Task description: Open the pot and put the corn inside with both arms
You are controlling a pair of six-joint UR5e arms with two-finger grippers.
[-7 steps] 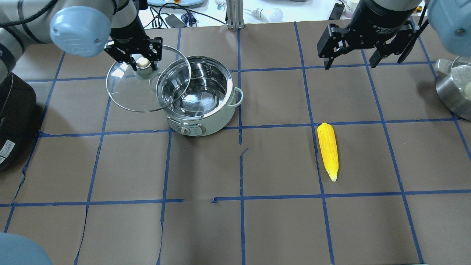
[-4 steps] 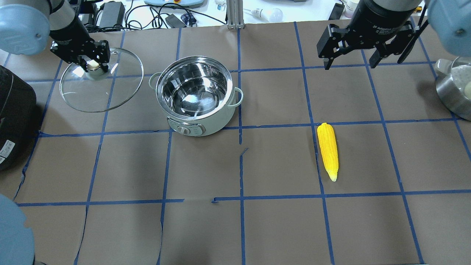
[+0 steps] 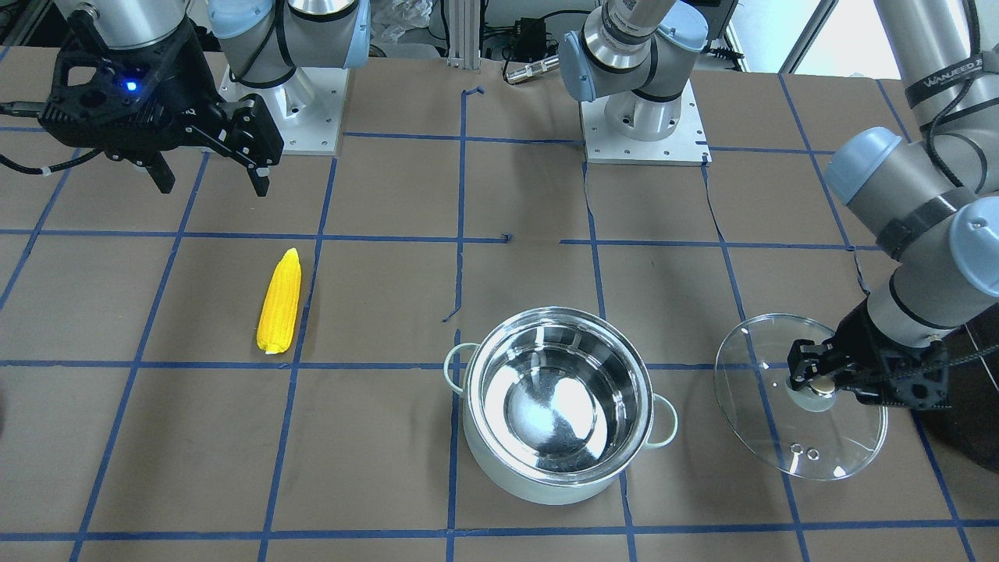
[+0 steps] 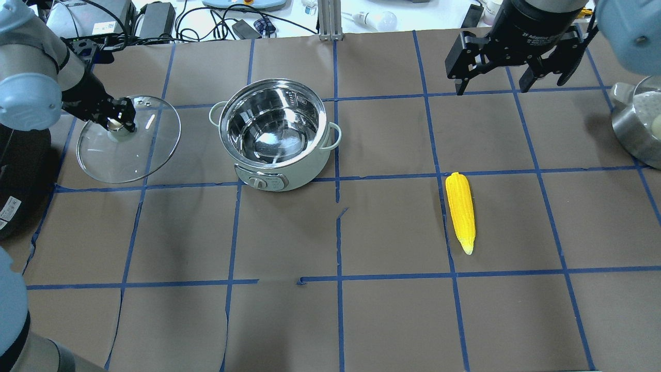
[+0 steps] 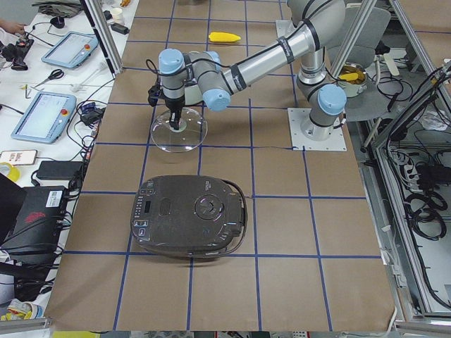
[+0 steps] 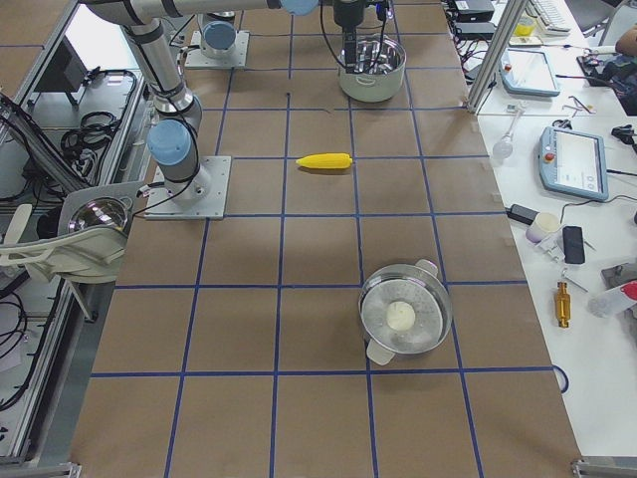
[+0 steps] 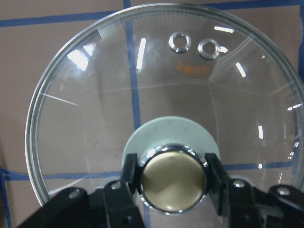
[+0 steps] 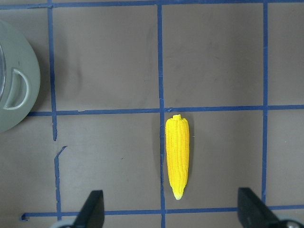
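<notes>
Overhead, the left arm (image 4: 31,88) is seen reaching low at the table's left side, its left gripper (image 4: 120,124) clamped on the brass knob (image 7: 173,179) of the clear glass lid (image 4: 147,155), apart from the pot. The pot (image 4: 289,173), round, shiny steel inside and pale mint outside, is shown uncovered. The ribbed, tapered yellow corn (image 4: 459,209) is laid on brown paper (image 4: 392,320) well to its right. The right gripper (image 4: 492,89) is poised beyond it, fingers spread.

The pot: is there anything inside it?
Nothing: the pot shows only its bare shiny steel bottom. No part is covered, since the left gripper holds the lid aside; the corn lies on the table.
</notes>
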